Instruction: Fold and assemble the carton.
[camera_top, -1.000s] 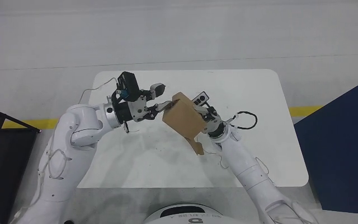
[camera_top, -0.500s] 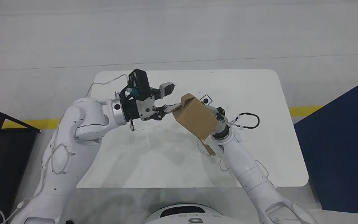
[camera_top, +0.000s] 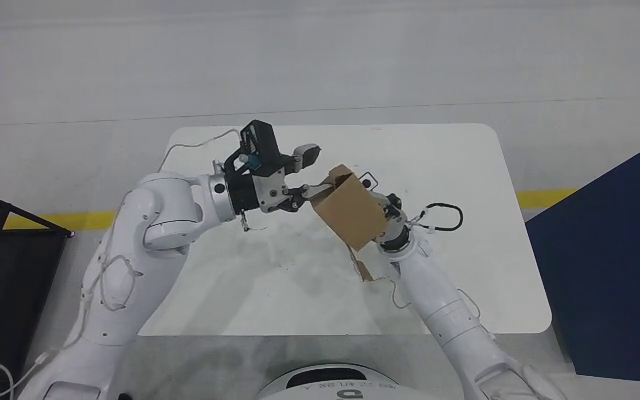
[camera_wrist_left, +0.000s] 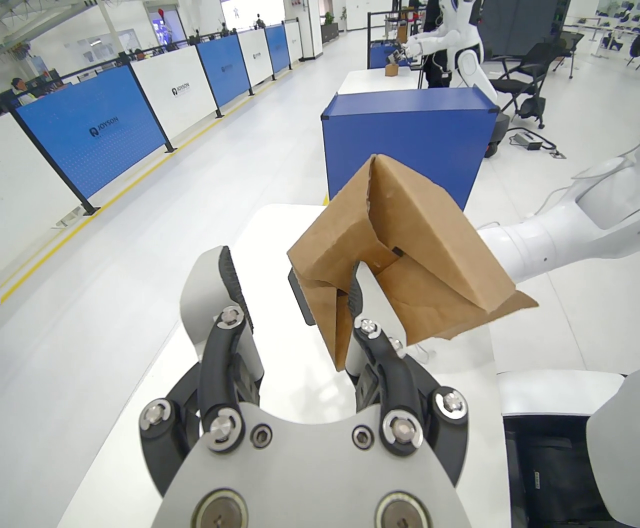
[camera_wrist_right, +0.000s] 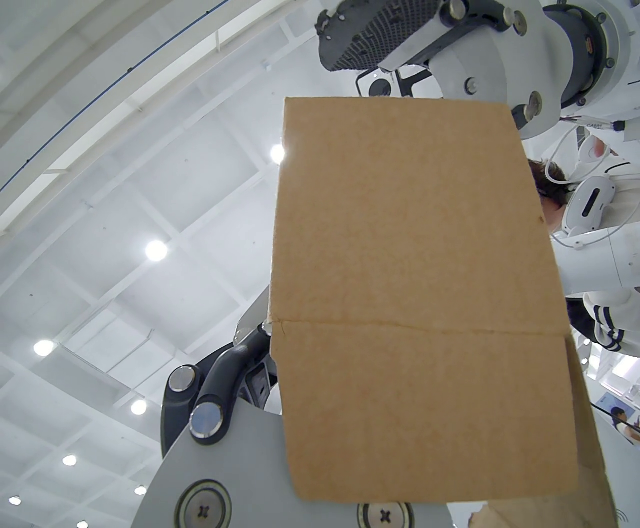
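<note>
The brown carton (camera_top: 350, 208), partly folded, is hanging tilted above the middle of the white surface (camera_top: 250, 300). The right hand (camera_top: 386, 222) is gripping the carton on the side towards its own arm, and a flat cardboard wall is lying across the right wrist view. The left hand (camera_wrist_left: 292, 289) is standing wide open at the carton's open end: one finger (camera_wrist_left: 356, 292) is lying against the inner flaps, the other (camera_wrist_left: 227, 280) is standing clear of the cardboard. A loose flap (camera_top: 362, 268) is drooping towards the surface; contact cannot be told. A black cable (camera_top: 447, 214) is lying looped beside the right forearm
</note>
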